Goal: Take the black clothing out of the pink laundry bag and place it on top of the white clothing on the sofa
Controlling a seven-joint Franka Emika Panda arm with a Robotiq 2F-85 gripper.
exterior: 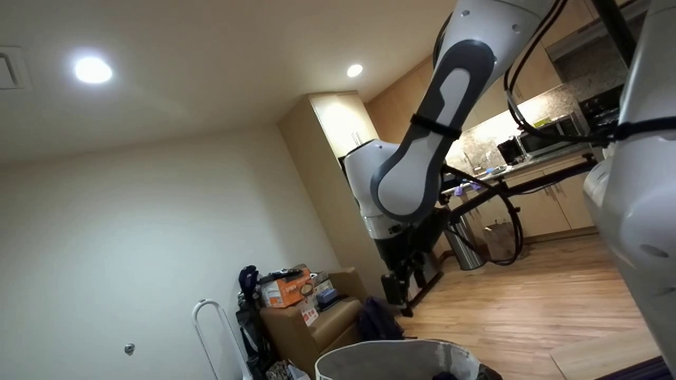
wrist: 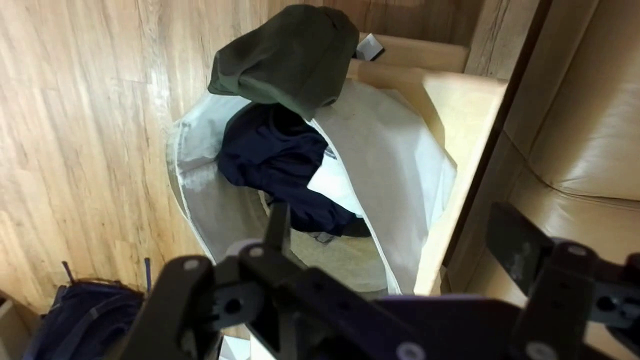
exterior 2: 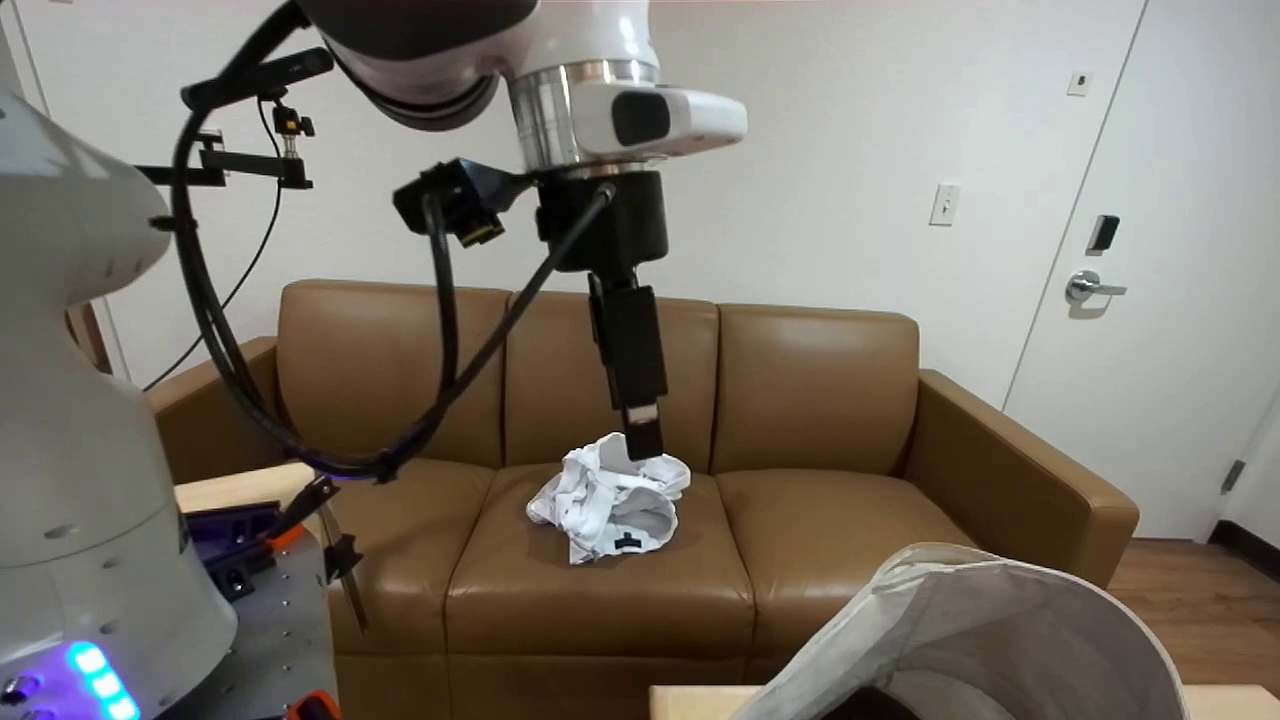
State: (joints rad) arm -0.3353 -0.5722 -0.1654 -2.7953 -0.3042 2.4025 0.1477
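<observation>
Sofa [exterior 2: 830, 520], white clothing [exterior 2: 590, 505], illegible label [exterior 2: 628, 543]

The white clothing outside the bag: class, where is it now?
In an exterior view, the white clothing lies on the middle seat cushion of the sofa, left of the laundry bag.

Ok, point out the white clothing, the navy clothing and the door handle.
White clothing [exterior 2: 604, 500], in an exterior view: crumpled middle.
Navy clothing [wrist: 280, 162], in the wrist view: middle folds.
Door handle [exterior 2: 1100, 290], in an exterior view: the lever.

wrist: down, bag [wrist: 382, 150] | exterior: canted, ceiling [exterior: 211, 58] | exterior: facing sofa [exterior 2: 600, 605] | shared: bag
</observation>
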